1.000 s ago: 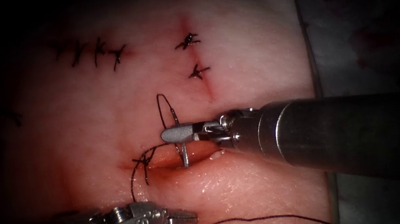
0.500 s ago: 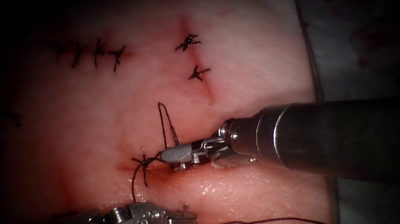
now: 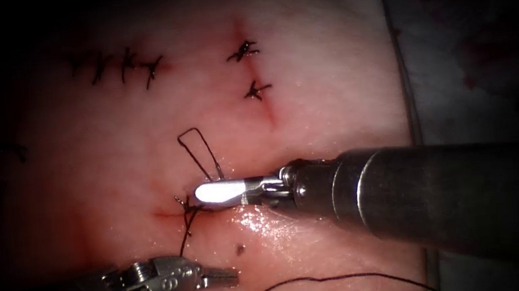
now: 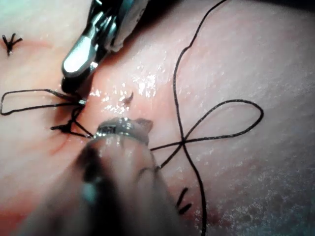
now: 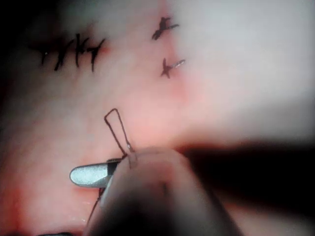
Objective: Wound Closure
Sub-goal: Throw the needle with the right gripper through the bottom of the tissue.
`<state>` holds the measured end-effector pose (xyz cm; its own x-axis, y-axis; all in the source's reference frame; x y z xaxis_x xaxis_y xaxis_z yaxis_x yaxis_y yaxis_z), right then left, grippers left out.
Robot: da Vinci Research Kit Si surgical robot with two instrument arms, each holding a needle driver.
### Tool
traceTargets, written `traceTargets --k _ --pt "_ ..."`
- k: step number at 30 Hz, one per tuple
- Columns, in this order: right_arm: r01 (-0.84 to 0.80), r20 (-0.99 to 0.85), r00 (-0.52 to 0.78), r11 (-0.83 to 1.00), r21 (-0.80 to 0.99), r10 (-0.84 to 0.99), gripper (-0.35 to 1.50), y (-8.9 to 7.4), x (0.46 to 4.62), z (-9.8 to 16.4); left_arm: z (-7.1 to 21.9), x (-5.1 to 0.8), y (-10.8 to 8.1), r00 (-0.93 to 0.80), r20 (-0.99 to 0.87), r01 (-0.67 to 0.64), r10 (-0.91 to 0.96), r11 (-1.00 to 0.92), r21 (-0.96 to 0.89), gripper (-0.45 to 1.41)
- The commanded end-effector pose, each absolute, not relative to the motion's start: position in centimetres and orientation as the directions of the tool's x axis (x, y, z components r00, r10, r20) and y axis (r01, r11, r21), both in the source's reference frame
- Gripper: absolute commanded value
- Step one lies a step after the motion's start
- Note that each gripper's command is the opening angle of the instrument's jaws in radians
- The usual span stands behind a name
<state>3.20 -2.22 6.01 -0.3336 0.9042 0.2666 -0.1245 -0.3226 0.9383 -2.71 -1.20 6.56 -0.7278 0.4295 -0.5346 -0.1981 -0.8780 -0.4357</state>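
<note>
The needle (image 3: 219, 168) sat in my right hand (image 3: 203, 196), clamped near its thread end. Just a short stub with the thread (image 3: 188, 134) on it showed above the closed jaws. The rest lay under the hand, down at the cut (image 3: 164, 213), and I could not tell how deep it sat in the tissue (image 3: 306, 94).

A second earlier the needle's shaft had stood plainly below this hand, in the open cut. Since then the hand had shifted left until its tip was just beside the knot (image 3: 183, 207). The thread loop above it had tipped over to the left. A dark speck (image 3: 240, 249) below the hand was also new.

My left hand (image 3: 227, 275) lay below the knot, well apart from the right one, a little further left than before. Its jaws were together with nothing between them. A strand ran from the knot down past it, and more loose thread (image 3: 327, 279) curved off to its right. Older stitches (image 3: 247, 52) lay well above both hands.
</note>
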Motion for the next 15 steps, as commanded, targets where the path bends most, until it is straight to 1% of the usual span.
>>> traceTargets --k 1,3,4,7,9,12,15 --pt "-0.161 0.215 -0.319 -0.277 0.947 0.923 1.09 -2.19 3.27 6.09 6.62 -2.77 -1.20 -0.727 -0.537 -0.196 0.429 -0.879 -0.435 -0.38" --pt "-0.219 0.124 -0.304 -0.196 0.956 0.945 1.09 -2.17 3.24 6.11 6.61 -2.76 -1.21 -0.727 -0.537 -0.196 0.428 -0.879 -0.436 -0.38" --pt "-0.298 0.009 -0.275 -0.095 0.950 0.961 1.08 -2.15 3.21 6.12 6.60 -2.76 -1.22 -0.727 -0.536 -0.196 0.428 -0.879 -0.436 -0.38" --pt "-0.348 -0.052 -0.261 -0.043 0.937 0.964 1.04 -2.12 3.19 6.14 6.59 -2.74 -1.23 -0.727 -0.537 -0.195 0.428 -0.879 -0.436 -0.38" --pt "-0.402 -0.130 -0.214 0.035 0.915 0.968 1.04 -2.11 3.18 6.15 6.58 -2.73 -1.24 -0.728 -0.537 -0.195 0.427 -0.879 -0.436 -0.38" --pt "-0.464 -0.185 -0.160 0.092 0.881 0.970 1.04 -2.08 3.16 6.18 6.58 -2.72 -1.25 -0.728 -0.537 -0.194 0.427 -0.879 -0.436 -0.38" --pt "-0.485 -0.194 -0.158 0.095 0.870 0.968 0.99 -1.96 3.12 6.29 6.57 -2.73 -1.26 -0.728 -0.536 -0.195 0.427 -0.879 -0.435 -0.38"
